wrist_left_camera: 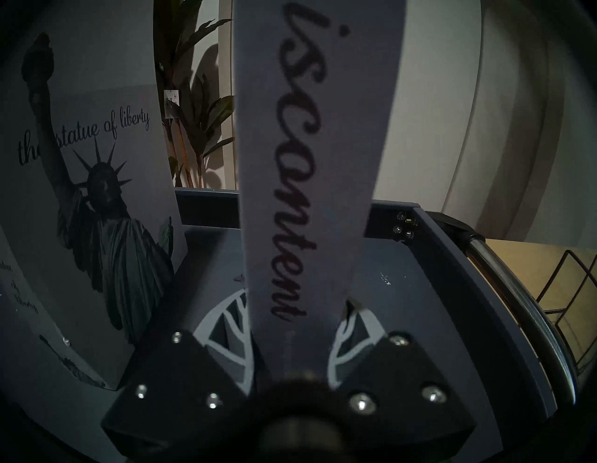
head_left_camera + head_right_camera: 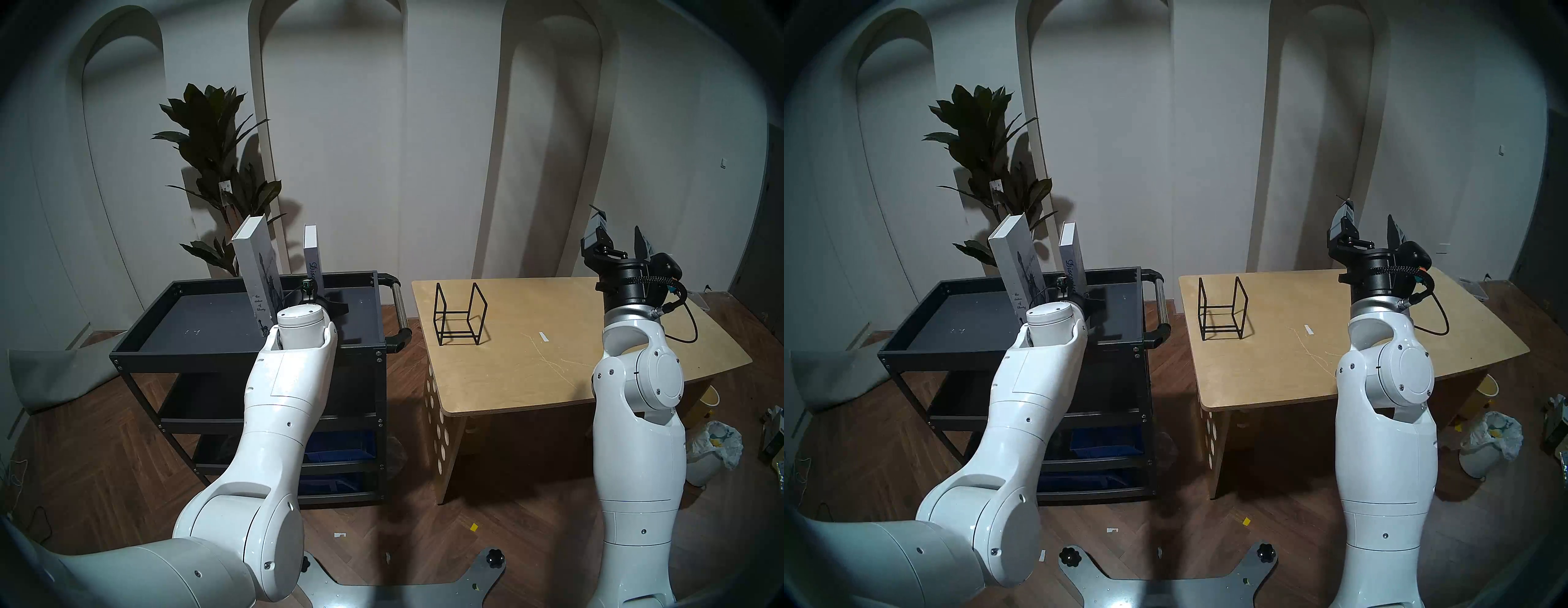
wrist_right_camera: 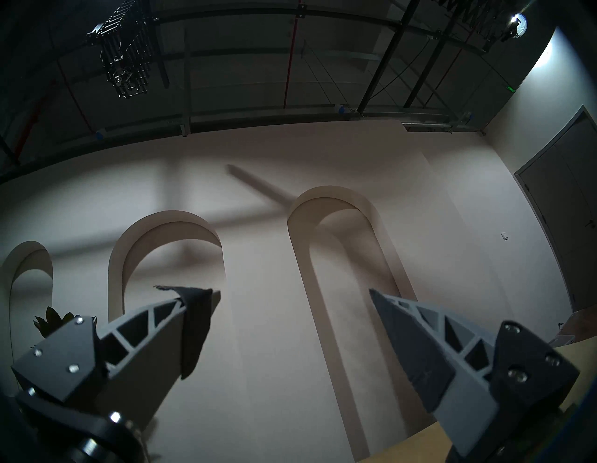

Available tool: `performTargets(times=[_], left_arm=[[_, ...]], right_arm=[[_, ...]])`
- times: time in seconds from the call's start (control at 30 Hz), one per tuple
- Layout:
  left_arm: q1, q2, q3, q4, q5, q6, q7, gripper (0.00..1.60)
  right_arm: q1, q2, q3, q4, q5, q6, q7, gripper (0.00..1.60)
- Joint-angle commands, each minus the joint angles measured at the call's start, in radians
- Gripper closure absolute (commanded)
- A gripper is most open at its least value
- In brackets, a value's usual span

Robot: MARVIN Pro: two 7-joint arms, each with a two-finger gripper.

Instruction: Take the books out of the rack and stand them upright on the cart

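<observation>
your wire rack [image 2: 460, 313] at centre frame sits empty; both books stand on the cart [image 2: 203, 344]. left gripper [image 1: 298, 318] pinches the "discontent" book [image 1: 310, 168]; release remains. right gripper [image 3: 290, 300] jaws spread.

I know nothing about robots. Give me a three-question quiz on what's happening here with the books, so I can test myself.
1. True or false: the wire rack on the wooden table has no book in it.
2. Which book does the left end effector grip? A) the white Statue of Liberty book B) the grey "Discontent" book C) neither
3. Fill in: the right end effector is raised, open and holds ____.

Key
1. True: both books are on the cart's top tray.
2. B: its fingers sit on either side of the spine's lower end.
3. Nothing.
</observation>
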Motion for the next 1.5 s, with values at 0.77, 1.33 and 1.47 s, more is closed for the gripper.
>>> performTargets(times=[0.77,1.33,1.47], left_arm=[[-0.039,0.002,0.011,0.057,0.020,0.014,0.015,1.00],[-0.050,0.005,0.014,0.075,0.026,0.002,0.027,0.13],[-0.047,0.005,0.016,0.066,0.027,0.000,0.029,0.00]], right_arm=[[0.040,0.008,-0.014,-0.023,-0.005,0.017,-0.019,0.00],[0.054,0.011,-0.031,0.003,0.007,0.014,-0.024,0.00],[0.055,0.014,-0.031,0.005,0.009,0.012,-0.025,0.00]])
